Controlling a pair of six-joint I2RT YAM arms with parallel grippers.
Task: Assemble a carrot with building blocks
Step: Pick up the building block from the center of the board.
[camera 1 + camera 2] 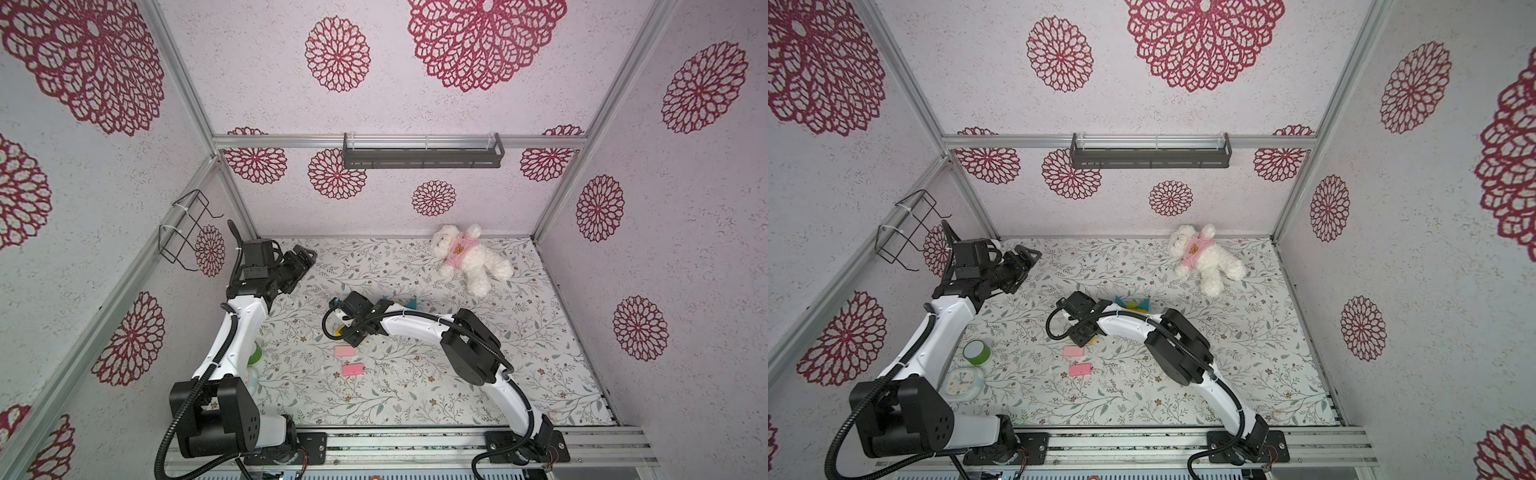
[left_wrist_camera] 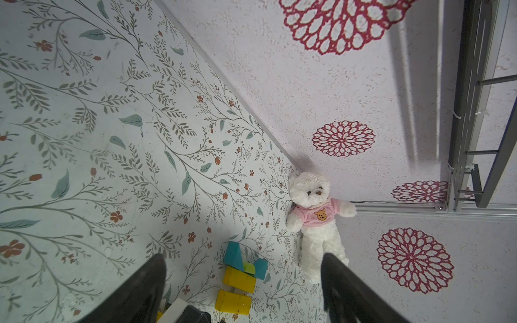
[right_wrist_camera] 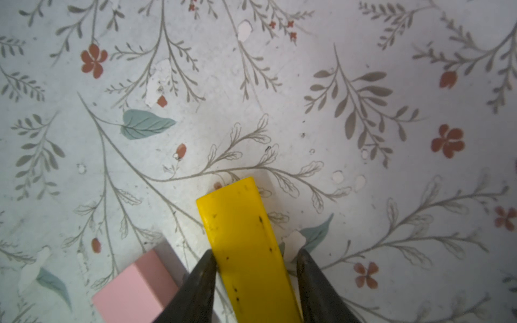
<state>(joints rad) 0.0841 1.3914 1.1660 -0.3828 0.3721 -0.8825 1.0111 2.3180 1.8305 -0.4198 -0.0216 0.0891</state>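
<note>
- In both top views, a table (image 1: 540, 332) with a leaf-and-flower print sits inside a booth whose walls carry red rosettes. The left gripper (image 1: 306, 254) hangs near the table's far left corner, well apart from every block.
- The right arm bends in to the table's middle and the right gripper (image 1: 356, 337) points down there. A scrap of the yellow bar (image 1: 1093, 340) shows at its tip.
- The carrot (image 1: 1133, 304) lies just beyond that arm's wrist. It is mostly hidden, and only teal tips and a little yellow show.
- Two pink blocks (image 1: 345, 351) lie flat and loose on the near side of the right gripper, close together but not touching.
- A white plush bear (image 1: 469, 259) in a pink shirt lies at the far right. A green tape roll (image 1: 977, 352) and a small clock (image 1: 961, 380) sit beside the left arm.
- In the left wrist view the left gripper's fingers (image 2: 148, 282) stand wide apart and hold nothing. Past them the unfinished carrot is plain to see. Two teal triangles (image 2: 233, 256) flank a lime-green piece (image 2: 249, 268). Below these, two yellow bars (image 2: 240, 279) lie one after the other, just beside each other.
- In the right wrist view the yellow bar is long, glossy and flecked with dark specks. The right gripper's fingers (image 3: 201, 279) are closed in on its two long sides. One is pressed against it. The other meets it only low in the picture, with a sliver of table showing higher up. A pink block's corner lies just beside one finger.
</note>
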